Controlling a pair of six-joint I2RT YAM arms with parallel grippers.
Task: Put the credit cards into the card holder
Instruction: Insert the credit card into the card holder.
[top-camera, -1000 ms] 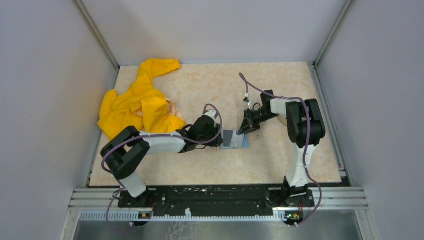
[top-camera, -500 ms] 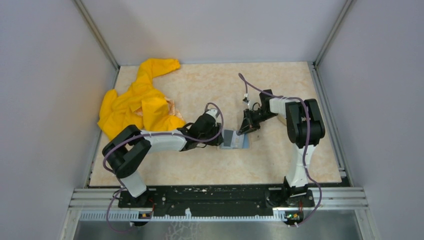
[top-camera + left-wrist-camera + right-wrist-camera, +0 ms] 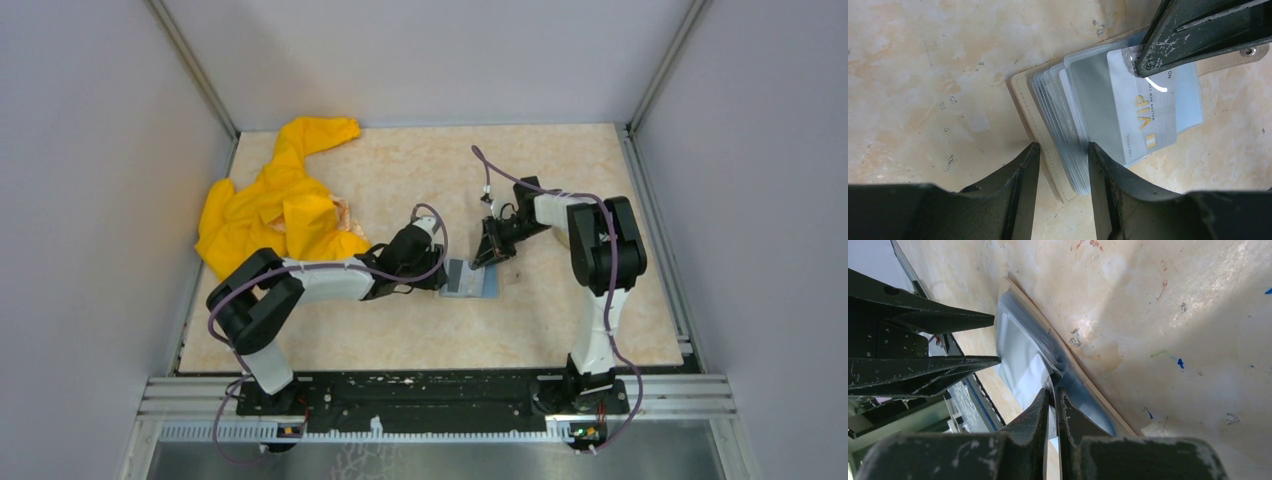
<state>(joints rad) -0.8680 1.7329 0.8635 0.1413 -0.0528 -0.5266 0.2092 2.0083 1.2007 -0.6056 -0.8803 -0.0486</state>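
At the middle of the marbled beige surface [image 3: 923, 75] lies the tan, flat folding card holder [image 3: 1083, 110], open, with its clear plastic sleeves fanned out. The left hand [image 3: 1060, 150] is low at the holder's spine side, its fingers apart and straddling the tan edge without visibly closing on it. The right hand [image 3: 1053, 392] comes in from the far side, its fingers pinched together on a pale silvery-blue plastic card [image 3: 1143, 117] printed "VIP". That card lies slightly askew over the topmost sleeve, one corner poking past the sleeve's lower edge. Whether its leading edge has entered the pocket cannot be told.

The step in hand looks like the insertion itself. Next the card probably needs squaring to the sleeve mouth, then a shallow push toward the spine while the left hand steadies the holder. The thin sleeves may buckle or the holder may slide if the push comes too steeply.
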